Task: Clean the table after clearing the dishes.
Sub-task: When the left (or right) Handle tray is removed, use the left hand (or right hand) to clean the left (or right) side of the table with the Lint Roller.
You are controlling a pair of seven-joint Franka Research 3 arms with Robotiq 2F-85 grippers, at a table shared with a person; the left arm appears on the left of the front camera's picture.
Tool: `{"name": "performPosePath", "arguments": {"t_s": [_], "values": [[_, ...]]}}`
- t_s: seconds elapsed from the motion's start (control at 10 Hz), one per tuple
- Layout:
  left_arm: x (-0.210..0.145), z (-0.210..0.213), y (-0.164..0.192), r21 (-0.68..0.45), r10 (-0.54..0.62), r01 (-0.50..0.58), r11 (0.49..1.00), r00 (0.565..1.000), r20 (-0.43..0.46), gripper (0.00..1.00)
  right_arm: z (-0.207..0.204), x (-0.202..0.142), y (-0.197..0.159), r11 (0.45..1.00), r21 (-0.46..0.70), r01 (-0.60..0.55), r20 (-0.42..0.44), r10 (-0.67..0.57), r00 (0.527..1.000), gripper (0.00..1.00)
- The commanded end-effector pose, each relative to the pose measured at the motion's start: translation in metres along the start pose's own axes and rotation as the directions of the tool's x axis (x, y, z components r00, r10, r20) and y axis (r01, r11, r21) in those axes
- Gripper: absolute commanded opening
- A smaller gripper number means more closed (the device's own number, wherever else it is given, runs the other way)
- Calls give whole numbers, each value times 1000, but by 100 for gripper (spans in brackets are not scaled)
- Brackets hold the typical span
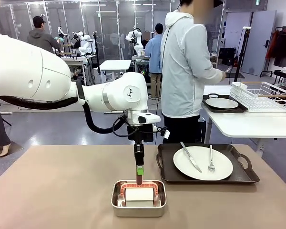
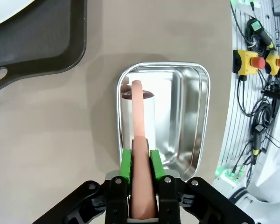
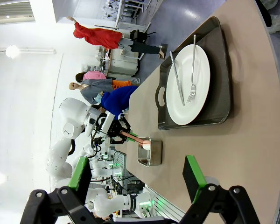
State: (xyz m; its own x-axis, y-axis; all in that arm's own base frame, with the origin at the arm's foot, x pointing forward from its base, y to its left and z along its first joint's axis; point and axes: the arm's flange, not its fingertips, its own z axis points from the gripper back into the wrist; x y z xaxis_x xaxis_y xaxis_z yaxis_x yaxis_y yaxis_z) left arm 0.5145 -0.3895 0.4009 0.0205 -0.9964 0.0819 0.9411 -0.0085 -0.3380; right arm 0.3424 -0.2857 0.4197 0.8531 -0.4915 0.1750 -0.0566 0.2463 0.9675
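Note:
On the brown table (image 1: 57,191) stands a small steel pan (image 1: 138,206) holding a white roller with a pinkish handle (image 1: 139,193). My left gripper (image 1: 139,172) points straight down over the pan, shut on the top of that handle (image 2: 139,126). One white plate (image 1: 203,163) with a knife and a fork lies on a dark tray (image 1: 243,176) to the right of the pan. A second plate (image 1: 222,103) on its tray rests on the white side table. My right gripper (image 3: 136,163) is open above the table (image 3: 252,154), holding nothing.
A person (image 1: 186,71) stands at the far side, turned toward the white side table (image 1: 248,125), which also carries a white wire rack (image 1: 262,95). Bare tabletop lies left of the pan and along the near edge.

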Motion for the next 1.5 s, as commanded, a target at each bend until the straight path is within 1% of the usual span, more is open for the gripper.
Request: {"name": "performPosePath", "arguments": {"t_s": [0.0, 0.2, 0.3, 0.5, 0.6, 0.7, 0.8, 0.9, 1.0, 1.1, 1.2, 1.3, 1.4], "values": [[3, 8, -11, 8, 45, -45, 999, 999, -24, 0, 1, -2, 4, 1000, 7, 0, 4, 0, 1000, 100], [3, 30, -32, 32, 103, -103, 994, 995, -6, 0, 1, -2, 4, 1000, 7, 0, 4, 0, 1000, 100], [-2, 47, -47, 63, 149, -151, 987, 988, 25, 18, 1, -2, 4, 1000, 7, 0, 4, 0, 1000, 100], [-25, 80, -74, 112, 290, -304, 946, 949, 124, 18, 1, -2, 4, 1000, 7, 0, 4, 0, 1000, 100], [-43, 94, -84, 133, 386, -411, 902, 905, 178, 18, 1, -2, 4, 1000, 7, 0, 4, 0, 1000, 100], [-68, 107, -91, 135, 480, -525, 840, 836, 265, 18, 1, -2, 4, 1000, 7, 0, 4, 0, 1000, 100], [-102, 122, -92, 100, 619, -705, 702, 674, 403, 18, 1, -2, 4, 1000, 7, 0, 4, 0, 1000, 100], [-136, 129, -93, 53, 692, -820, 569, 513, 508, 18, 1, -2, 4, 1000, 7, 0, 4, 0, 1000, 100], [-165, 130, -92, -14, 718, -883, 469, 372, 589, 18, 1, -2, 4, 1000, 7, 0, 4, 0, 1000, 100], [-186, 122, -90, -59, 712, -895, 441, 309, 630, 18, 1, -2, 4, 1000, 7, 0, 4, 0, 1000, 100], [-199, 106, -85, 111, 644, -868, 483, 438, 627, 18, 1, -2, 4, 1000, 7, 0, 4, 0, 1000, 100], [-186, 152, -77, -33, 727, -846, 532, 437, 529, 18, 1, -2, 4, 1000, 7, 0, 4, 0, 1000, 100], [-186, 152, -77, -33, 727, -846, 532, 437, 529, 18, 1, -2, 4, 1000, 7, 0, 4, 0, 1000, 100]]}}
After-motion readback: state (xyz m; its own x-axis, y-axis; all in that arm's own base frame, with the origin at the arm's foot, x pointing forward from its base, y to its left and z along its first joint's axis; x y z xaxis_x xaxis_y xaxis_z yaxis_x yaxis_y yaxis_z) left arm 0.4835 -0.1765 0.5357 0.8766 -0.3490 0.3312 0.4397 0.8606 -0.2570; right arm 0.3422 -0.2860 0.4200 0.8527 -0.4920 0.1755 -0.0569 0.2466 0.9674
